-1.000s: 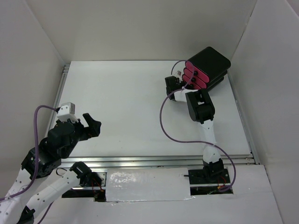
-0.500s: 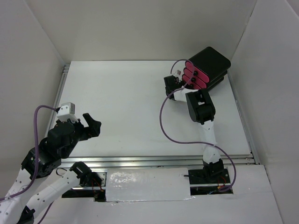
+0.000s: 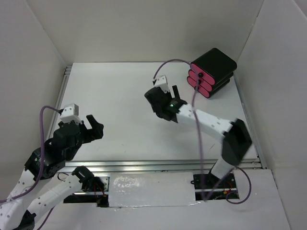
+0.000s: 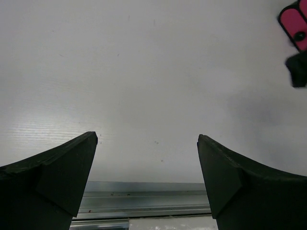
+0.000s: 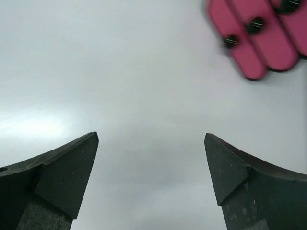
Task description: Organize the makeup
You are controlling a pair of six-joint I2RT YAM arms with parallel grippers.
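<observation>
No makeup visible on the white table point(image 3: 124, 96); probably inside the black box with three pink drawers point(image 3: 214, 64), far-right corner. Left gripper point(image 4: 146, 139) and right gripper point(image 5: 151, 139) both spread, empty. Confirm drawers flush, retract wide of box.

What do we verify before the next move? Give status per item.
1. Left gripper open with nothing between its fingers: ok.
2. Right gripper open and empty: ok.
3. Right gripper clear of the black box: ok, there is bare table between them in the top view.
4. Three pink drawers pushed in: ok, the fronts look flush.
5. Makeup located for the next pick: not ok, none shows in any view.
6. Whether the makeup is inside the drawers: cannot tell.
</observation>
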